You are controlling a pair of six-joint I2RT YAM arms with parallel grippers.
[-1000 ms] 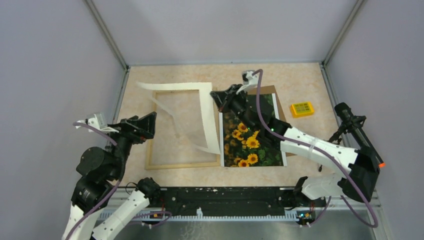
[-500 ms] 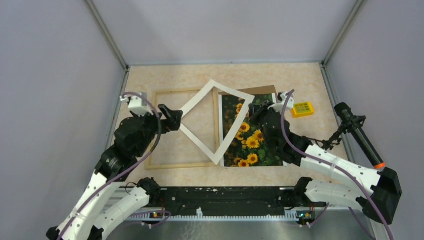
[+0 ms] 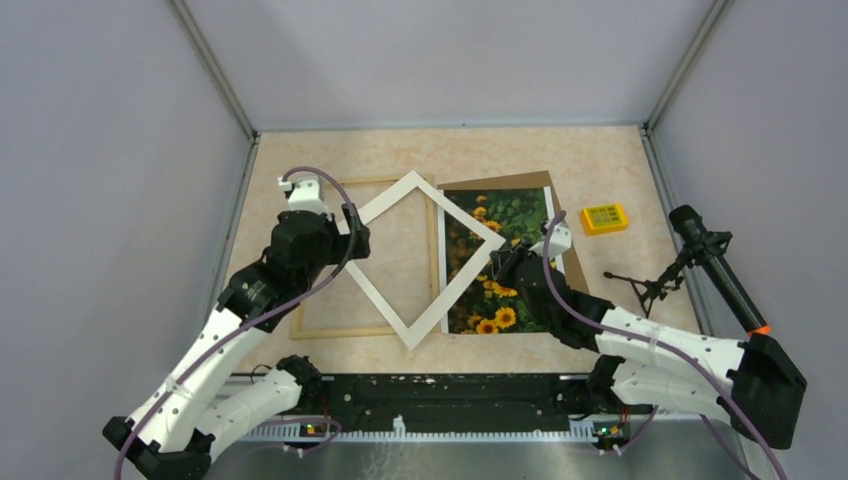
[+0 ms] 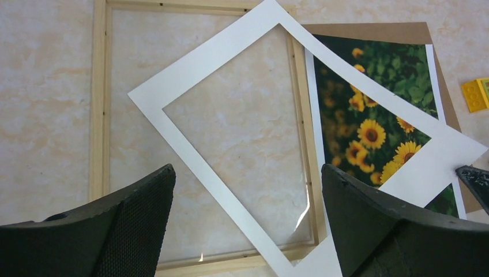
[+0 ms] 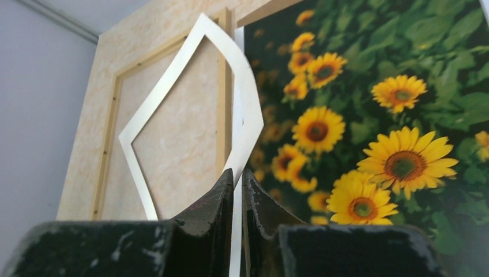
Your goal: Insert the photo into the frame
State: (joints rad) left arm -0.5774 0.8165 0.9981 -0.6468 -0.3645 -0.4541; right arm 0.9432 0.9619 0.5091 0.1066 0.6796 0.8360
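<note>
On the beige marbled surface (image 3: 400, 150), the light rectangular wooden frame (image 3: 340, 329) lies to the left. The rectangular paper print of yellow sunflowers (image 3: 515, 205) lies just beside it on the right, atop a brown rectangular backing board (image 3: 495, 181). A white rectangular cardboard mat (image 3: 380, 300) sits askew across both. A small yellow plastic block (image 3: 605, 217) lies right of the print, apart.

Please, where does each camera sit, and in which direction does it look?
Top: high at the near side, looking down on the table; left arm and right arm show.
Left wrist: above the frame, looking straight down; left gripper open at the bottom.
Right wrist: low over the photo, facing along the table; right gripper pinches the mat.
Shared: all views show mat, frame, photo.
</note>
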